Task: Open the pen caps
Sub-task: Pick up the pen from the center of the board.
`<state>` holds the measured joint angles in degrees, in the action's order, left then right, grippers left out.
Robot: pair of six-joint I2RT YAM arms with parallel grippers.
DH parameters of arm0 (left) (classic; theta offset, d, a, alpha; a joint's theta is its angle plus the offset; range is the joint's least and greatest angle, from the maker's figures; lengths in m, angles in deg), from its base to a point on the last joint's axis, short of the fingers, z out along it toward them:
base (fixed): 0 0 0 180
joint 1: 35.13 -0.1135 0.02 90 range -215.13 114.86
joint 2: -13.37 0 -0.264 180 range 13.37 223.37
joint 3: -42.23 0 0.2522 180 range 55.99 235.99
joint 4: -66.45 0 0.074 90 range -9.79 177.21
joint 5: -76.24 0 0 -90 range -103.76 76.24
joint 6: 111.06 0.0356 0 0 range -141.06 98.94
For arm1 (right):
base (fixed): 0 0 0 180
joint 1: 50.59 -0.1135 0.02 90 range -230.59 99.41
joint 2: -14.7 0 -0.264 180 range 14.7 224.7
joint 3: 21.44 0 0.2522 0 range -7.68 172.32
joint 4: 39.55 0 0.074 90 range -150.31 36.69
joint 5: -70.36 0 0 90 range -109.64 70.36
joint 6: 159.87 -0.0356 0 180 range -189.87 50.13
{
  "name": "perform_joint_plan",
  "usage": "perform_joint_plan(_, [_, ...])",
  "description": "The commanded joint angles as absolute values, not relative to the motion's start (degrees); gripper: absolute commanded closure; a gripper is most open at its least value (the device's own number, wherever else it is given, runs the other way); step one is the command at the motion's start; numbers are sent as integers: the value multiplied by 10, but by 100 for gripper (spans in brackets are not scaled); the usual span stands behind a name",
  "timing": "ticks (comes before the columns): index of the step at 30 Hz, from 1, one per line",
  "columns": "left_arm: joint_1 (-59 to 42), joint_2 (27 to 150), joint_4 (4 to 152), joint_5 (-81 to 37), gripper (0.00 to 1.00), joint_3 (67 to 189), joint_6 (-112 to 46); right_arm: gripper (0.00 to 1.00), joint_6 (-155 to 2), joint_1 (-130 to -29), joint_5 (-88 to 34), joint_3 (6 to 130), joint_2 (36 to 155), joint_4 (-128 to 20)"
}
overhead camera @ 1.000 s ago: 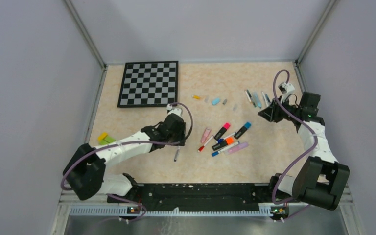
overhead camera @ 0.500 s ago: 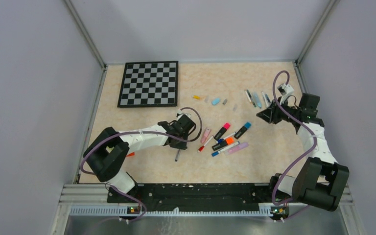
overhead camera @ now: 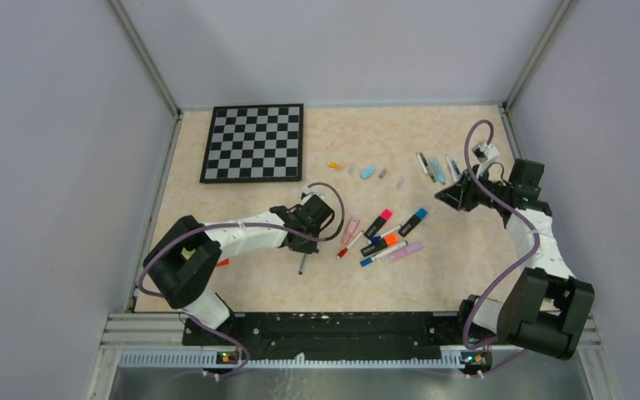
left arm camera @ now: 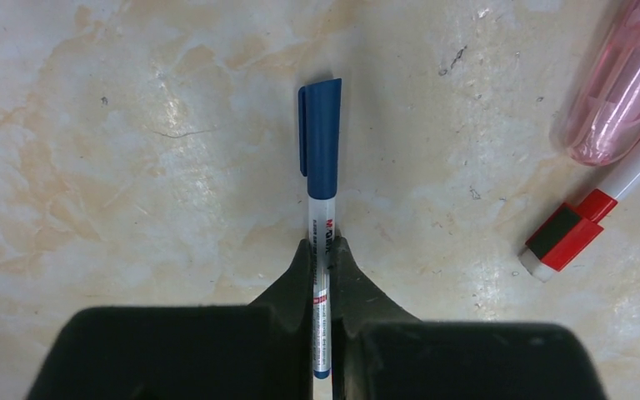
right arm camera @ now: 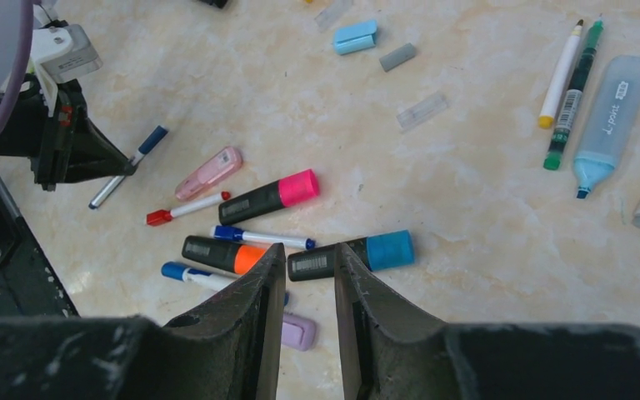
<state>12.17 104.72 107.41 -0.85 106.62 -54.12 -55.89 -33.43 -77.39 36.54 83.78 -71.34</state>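
My left gripper [left arm camera: 323, 250] is shut on the silver barrel of a thin pen [left arm camera: 322, 283] that lies on the table. The pen's dark blue cap [left arm camera: 320, 137] sticks out beyond the fingertips. In the top view this gripper [overhead camera: 304, 247] sits left of the pen pile. The pile holds black markers with pink [overhead camera: 385, 215], blue [overhead camera: 420, 213] and orange [overhead camera: 392, 239] caps, and a red-capped thin pen [overhead camera: 343, 251]. My right gripper [overhead camera: 446, 196] hovers part open to the right of the blue-capped marker [right arm camera: 352, 255], with nothing between its fingers [right arm camera: 262, 283].
A chessboard [overhead camera: 254, 142] lies at the back left. Loose yellow [overhead camera: 334, 165], light blue [overhead camera: 367, 172] and grey [overhead camera: 382, 173] caps lie mid-back. Uncapped pens [overhead camera: 433, 167] lie at the back right. A flat red-orange chip [overhead camera: 222, 262] shows by the left arm.
The left arm lowered onto the thin pen and its jaws closed on the barrel. The right gripper barely moved.
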Motion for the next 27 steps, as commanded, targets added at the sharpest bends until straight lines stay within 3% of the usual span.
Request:
perform_joint_plan(1, [123,1011,1059,-25,100,1059,-536,73,-548,-335,-824,370,832,-705])
perform_joint_plan(8, [123,881,932,-94,100,1004,-520,72,-530,-403,-868,352,832,-699])
perform_joint_plan(15, [123,776,693,-199,100,921,-552,67,-518,-494,-923,329,835,-674])
perform_joint_plan(27, [126,840,468,-277,100,918,-633,52,-537,-536,-990,314,826,-641])
